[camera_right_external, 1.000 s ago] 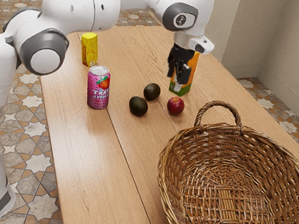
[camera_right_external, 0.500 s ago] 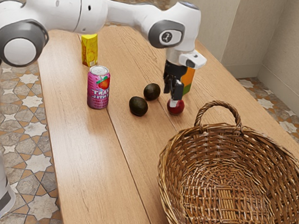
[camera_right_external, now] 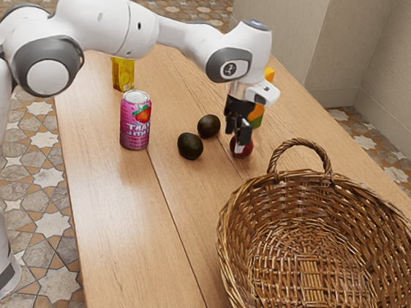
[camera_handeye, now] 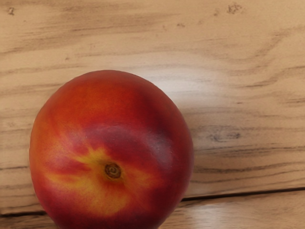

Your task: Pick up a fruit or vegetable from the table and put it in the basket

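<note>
My gripper [camera_right_external: 239,140] points down at the red nectarine [camera_right_external: 245,150], its fingers open and spread, reaching down beside the fruit and hiding part of it. The nectarine rests on the table near the basket's handle. Seen from my hand, the nectarine [camera_handeye: 112,148] is large and close below, red with a yellow patch around its stem end. Two dark avocados [camera_right_external: 190,146] lie close together beside it, toward the exterior view's left. The wicker basket [camera_right_external: 313,194] stands at the exterior view's lower right, its handle raised.
A pink soda can [camera_right_external: 136,120] stands upright on the table [camera_right_external: 118,229], on the far side of the avocados from my gripper. Farther back is a yellow carton [camera_right_external: 123,74]. An orange and green carton [camera_right_external: 256,115] stands just behind my gripper, partly covered by it.
My hand has come down from beside the orange and green carton to the nectarine, ending slightly lower than half a second ago. The fruits and basket have kept their places.
</note>
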Controlling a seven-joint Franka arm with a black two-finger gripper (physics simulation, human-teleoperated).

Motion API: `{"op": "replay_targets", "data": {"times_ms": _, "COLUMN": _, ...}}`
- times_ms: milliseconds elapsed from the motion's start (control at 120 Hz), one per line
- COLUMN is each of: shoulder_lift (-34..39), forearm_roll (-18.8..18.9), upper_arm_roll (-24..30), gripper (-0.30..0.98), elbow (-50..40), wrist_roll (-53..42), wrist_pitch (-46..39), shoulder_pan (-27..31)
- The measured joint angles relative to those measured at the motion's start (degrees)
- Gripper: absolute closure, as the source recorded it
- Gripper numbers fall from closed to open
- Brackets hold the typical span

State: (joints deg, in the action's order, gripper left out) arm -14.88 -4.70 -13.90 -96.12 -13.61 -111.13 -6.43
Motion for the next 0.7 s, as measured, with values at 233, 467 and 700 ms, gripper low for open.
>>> {"op": "replay_targets", "data": {"times_ms": 233, "shoulder_lift": -1.2, "forearm_roll": -0.06, "upper_arm_roll": -0.16, "gripper": 0.02, "elbow": 0.15, "wrist_roll": -0.12, "wrist_pitch": -2.51, "shoulder_pan": -0.02}}
{"op": "replay_targets", "data": {"times_ms": 467, "shoulder_lift": -2.37, "forearm_roll": -0.28, "upper_arm_roll": -0.17, "gripper": 0.02, "elbow": 0.14, "wrist_roll": -0.16, "wrist_pitch": -4.0, "shoulder_pan": 0.0}}
{"op": "replay_targets", "data": {"times_ms": 700, "shoulder_lift": -3.07, "forearm_roll": -0.39, "upper_arm_roll": -0.17, "gripper": 0.02, "elbow": 0.08, "wrist_roll": -0.15, "wrist_pitch": -5.33, "shoulder_pan": 0.43}}
